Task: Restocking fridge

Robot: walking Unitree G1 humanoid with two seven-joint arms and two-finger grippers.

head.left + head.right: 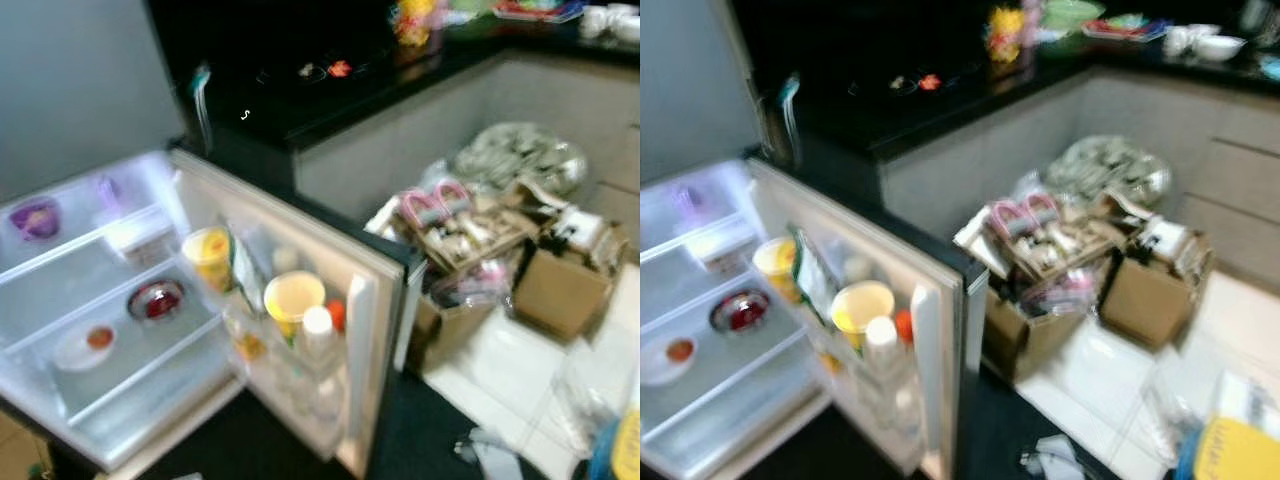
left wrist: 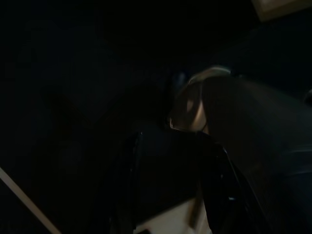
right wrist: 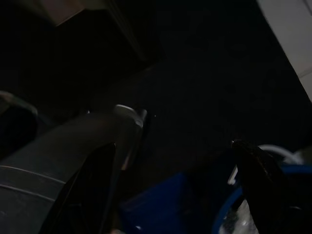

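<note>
Risk lies mainly in the crowded door shelf (image 1: 300, 390), judged from how it is packed: a yellow cup (image 1: 293, 298), a white-capped bottle (image 1: 318, 335) and a taller yellow container (image 1: 208, 255) stand close together, so a careless push could topple one into the next. A further hazard is judged to be the cluttered floor, where open cardboard boxes (image 1: 480, 270) and a crumpled clear bag (image 1: 515, 160) sit just beside the open door.

The fridge (image 1: 120, 300) stands open and lit, with flat translucent shelves of smooth, hard plastic. A red-filled glass dish (image 1: 155, 300) and a white bowl (image 1: 85, 345) rest on them, and a purple tub (image 1: 35, 218) is seen on the upper shelf. All outlines are softened by blur.

The left gripper (image 2: 175, 195) is seen in its dark wrist view as glossy black fingers; whether these are spread or pressed together cannot be told, and a grey object and a pale patch can be made out beyond them. The right gripper (image 3: 175, 185) has its two black fingers (image 3: 261, 168) set well apart, holding nothing. Beyond those fingertips a blue, rounded container (image 3: 253, 204) is seen, and a yellow packet (image 1: 1240, 450) lies near it on the floor. No item has yet been taken up.
</note>
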